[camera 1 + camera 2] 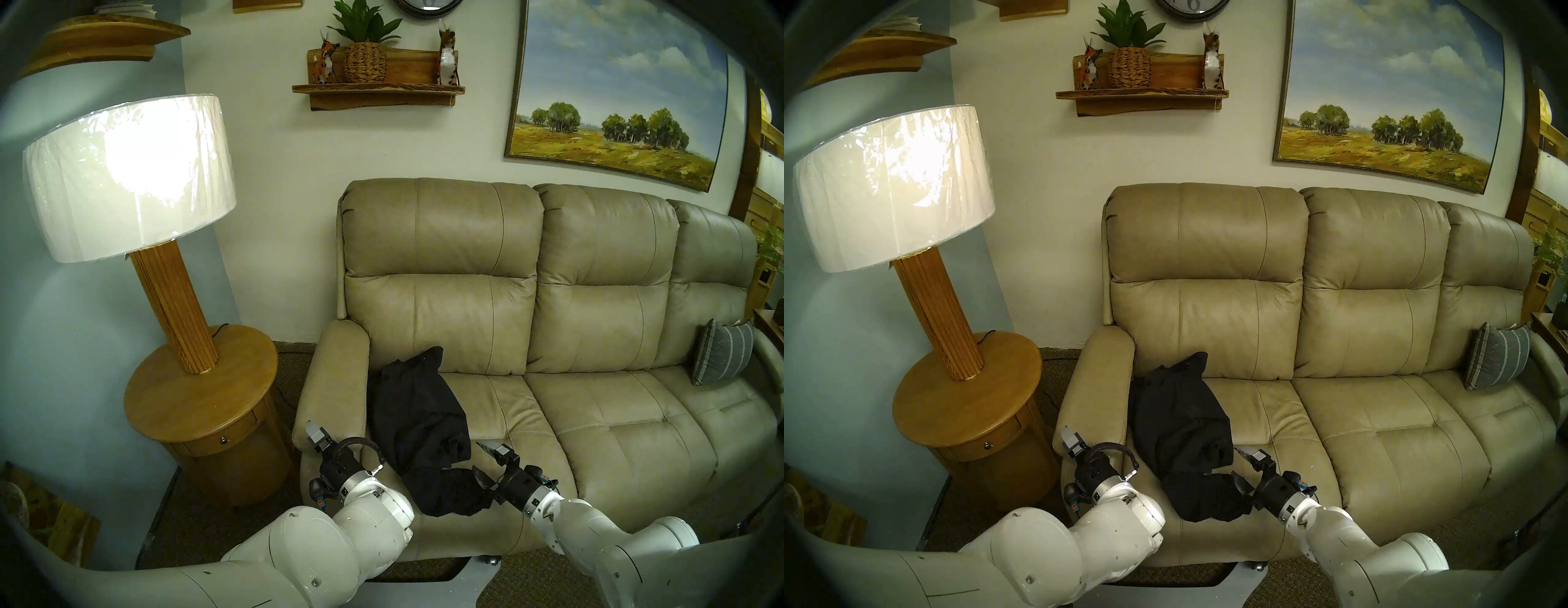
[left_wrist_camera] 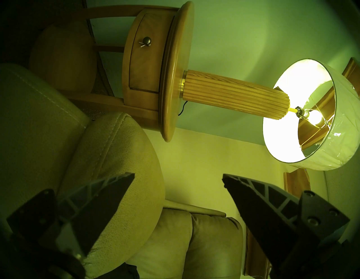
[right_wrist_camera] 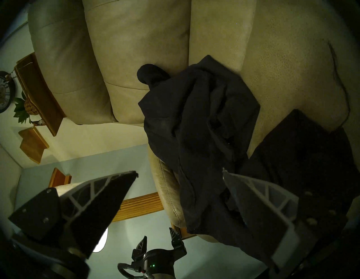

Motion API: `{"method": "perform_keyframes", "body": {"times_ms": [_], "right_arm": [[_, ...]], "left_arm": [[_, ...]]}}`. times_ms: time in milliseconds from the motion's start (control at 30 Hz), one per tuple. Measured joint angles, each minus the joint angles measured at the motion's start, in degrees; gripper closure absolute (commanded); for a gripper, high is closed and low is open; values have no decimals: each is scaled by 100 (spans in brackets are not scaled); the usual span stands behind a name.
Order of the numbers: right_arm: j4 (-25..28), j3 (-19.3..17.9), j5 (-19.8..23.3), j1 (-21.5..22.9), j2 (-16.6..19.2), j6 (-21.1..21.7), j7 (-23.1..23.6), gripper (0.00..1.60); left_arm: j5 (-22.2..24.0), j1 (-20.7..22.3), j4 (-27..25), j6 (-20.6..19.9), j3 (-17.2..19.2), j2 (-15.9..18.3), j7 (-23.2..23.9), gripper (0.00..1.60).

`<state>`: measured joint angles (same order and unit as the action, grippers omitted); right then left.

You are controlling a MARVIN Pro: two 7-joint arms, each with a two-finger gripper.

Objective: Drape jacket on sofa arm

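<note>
Black cloth lies crumpled on the sofa's leftmost seat cushion: the jacket, bunched into a long heap that runs from near the backrest to the cushion's front edge, where one sleeve trails off toward the right. Its left edge touches the inner side of the sofa arm, but none of it lies on the arm's rounded top. It looks soft and light, with no stiffness to hold a shape; lifted at one point it will likely sag and hang in folds, and a shallow pinch on a single layer may slip out. A deeper bite on a thick fold, or on the collar end near the backrest, should carry more of it; two well-separated holds would spread it better for draping.

Outward, the right gripper hovers just over the sleeve end with its jaws wide apart and nothing between them, the lower finger close to the cloth. The left gripper is also spread wide and empty, level at the front end of the sofa arm. Beyond stand a round side table and a lit lamp, close enough to mind during any swing leftward.
</note>
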<state>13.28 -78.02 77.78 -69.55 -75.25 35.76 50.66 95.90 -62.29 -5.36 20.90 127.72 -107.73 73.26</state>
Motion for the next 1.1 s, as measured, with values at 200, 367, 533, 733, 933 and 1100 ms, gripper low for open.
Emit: {"method": "perform_keyframes", "body": {"times_ms": [200,367,533,733,933,1100], "right_arm": [[-25,-47,18,128,-212,5,-431,0],[-52,-136,77,235,-385,5,-779,0],[-158,-243,146,371,-562,-37,-1199,0],[-289,-317,181,493,-764,-254,-1541,0],[-303,-435,251,585,-942,-397,-1674,0],[-394,-516,305,728,-1079,-440,-1960,0]], "left_arm": [[-4,-1,0,-1,0,2,-1,0],[-7,-2,0,-1,1,3,-2,0],[-9,-2,0,-2,2,4,-2,0],[-12,-2,0,-2,2,5,-3,0],[-13,-2,0,-3,3,6,-5,0],[-15,-2,0,-3,3,7,-5,0]]}}
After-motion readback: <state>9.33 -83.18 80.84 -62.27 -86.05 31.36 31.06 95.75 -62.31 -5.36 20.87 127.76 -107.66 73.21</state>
